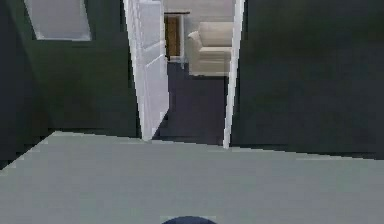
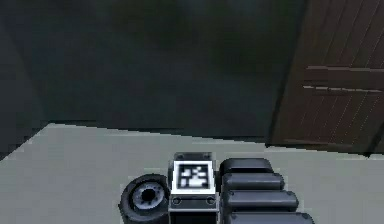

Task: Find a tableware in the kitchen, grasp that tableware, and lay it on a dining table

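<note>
— Where was the hand?
— Low at the near edge of the arm side view. The hand (image 2: pixel 147 197) was a dark round body just left of a white marker (image 2: pixel 195 177), and the arm (image 2: pixel 255 190) showed as ribbed dark segments to the marker's right. I couldn't make out its fingers, so I couldn't tell whether it grasped anything.
— And the tableware? Which way did it point?
— I couldn't tell where it was, nor how its long axis lay.
— What lay ahead?
— Grey floor (image 1: pixel 150 180), then a dark wall (image 1: pixel 300 80) with a white door (image 1: pixel 150 70) standing open in the middle. Through the doorway (image 1: pixel 200 90), far off, stood a cream armchair (image 1: pixel 210 48). A pale panel (image 1: pixel 58 18) hung high on the left.
— And out to the side?
— Grey floor ran to a dark wall, with a brown door (image 2: pixel 335 80) at the far right.
</note>
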